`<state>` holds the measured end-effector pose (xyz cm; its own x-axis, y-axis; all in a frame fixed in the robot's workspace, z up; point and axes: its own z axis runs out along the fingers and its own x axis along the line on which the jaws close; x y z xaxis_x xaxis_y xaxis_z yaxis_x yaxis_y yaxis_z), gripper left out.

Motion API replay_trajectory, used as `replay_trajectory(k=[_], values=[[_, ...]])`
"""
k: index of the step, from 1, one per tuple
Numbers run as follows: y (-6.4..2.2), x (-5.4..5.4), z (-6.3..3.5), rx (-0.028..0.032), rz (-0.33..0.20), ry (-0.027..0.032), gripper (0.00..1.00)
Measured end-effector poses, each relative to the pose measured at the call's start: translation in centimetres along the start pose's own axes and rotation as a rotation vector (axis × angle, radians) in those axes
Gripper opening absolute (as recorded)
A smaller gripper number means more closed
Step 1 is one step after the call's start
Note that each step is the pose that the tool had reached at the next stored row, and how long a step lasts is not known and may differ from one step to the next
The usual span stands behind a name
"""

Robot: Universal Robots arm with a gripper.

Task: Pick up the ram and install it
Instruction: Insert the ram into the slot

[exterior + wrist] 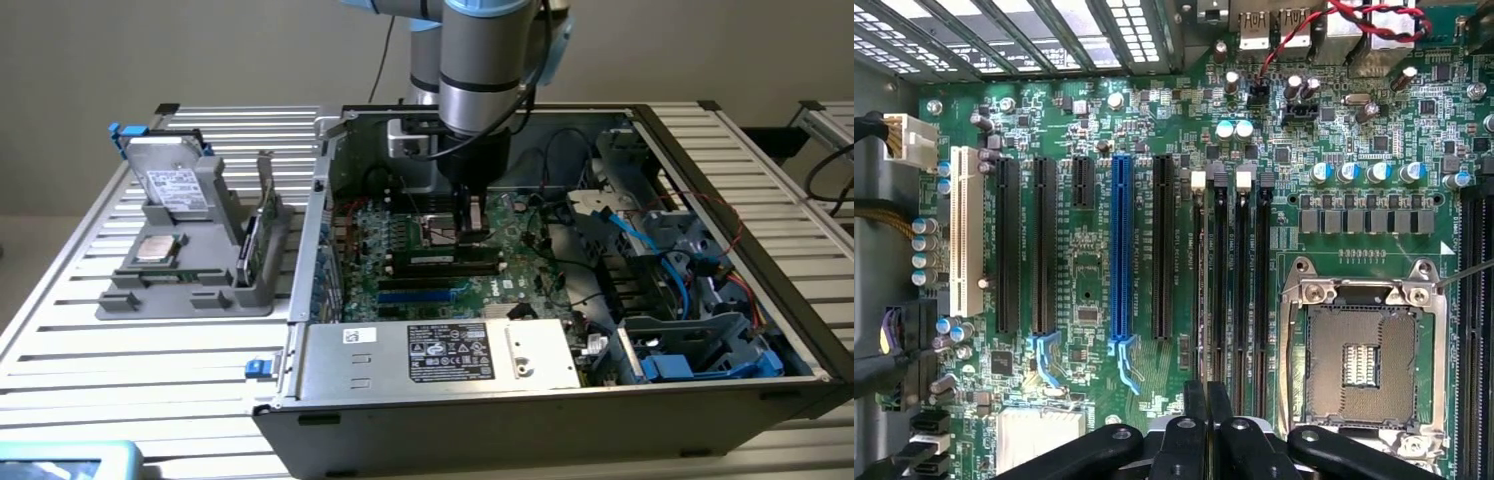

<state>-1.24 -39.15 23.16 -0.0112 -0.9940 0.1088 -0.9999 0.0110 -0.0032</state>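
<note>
The ram (1201,290) is hard to make out: a thin strip, seen edge-on, runs from the fingertips along the memory slot beside the long black expansion slots, and I take that for the stick, lined up so it can go straight down; whether it is pinched or already seated I cannot tell. The end effector (1206,425) has its fingers pressed together over that line, low above the motherboard (1084,290), which suits guiding or pressing a narrow board. The bare CPU socket (1359,365) lies just beside. The open computer case (534,420) rests on the slatted surface (160,360), with a grey parts holder (200,295) at the exterior view's left.
</note>
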Motion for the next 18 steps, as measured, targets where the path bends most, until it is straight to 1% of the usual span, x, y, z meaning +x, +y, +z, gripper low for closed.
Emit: replay_trajectory(k=[3, 10, 18], values=[[-0.03, 0.20, 0.02, -0.0004, 0.004, 0.0000, 0.12], [-0.03, 0.20, 0.02, -0.0018, 0.016, -0.0017, 0.12], [-0.01, 0.14, 0.04, -0.0019, 0.016, -0.0023, 0.12]])
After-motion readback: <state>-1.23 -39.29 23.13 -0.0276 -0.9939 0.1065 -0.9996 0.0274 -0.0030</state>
